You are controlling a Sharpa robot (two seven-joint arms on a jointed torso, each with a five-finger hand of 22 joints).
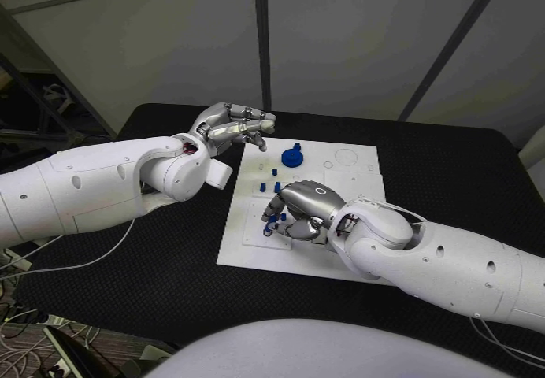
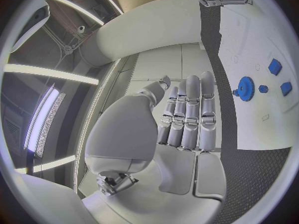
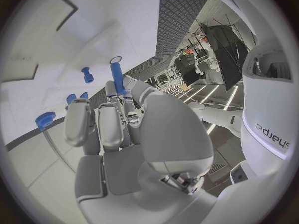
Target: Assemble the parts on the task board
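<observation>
Pale grey wall panels [image 1: 341, 55] split by dark vertical seams stand behind the black matte table [image 1: 454, 173]; loose white cables [image 1: 68, 264] (tangled) lie beside it.

The right hand [image 1: 298, 206] sits low over the near-left part of the task board [image 1: 352, 181], holding a long blue pin [image 3: 116, 74] in its fingers [image 3: 102, 122], so its forearm blocks the near-right approach to the board. A blue gear [image 1: 293, 156] lies flat at the far-left part of the board, with small blue pegs [image 1: 268, 187] between it and the right hand. The left hand [image 1: 233, 126] hovers with curled fingers over the worktop [image 1: 454, 173] just beyond the board's far-left corner; the board's far-right part lies bare
</observation>
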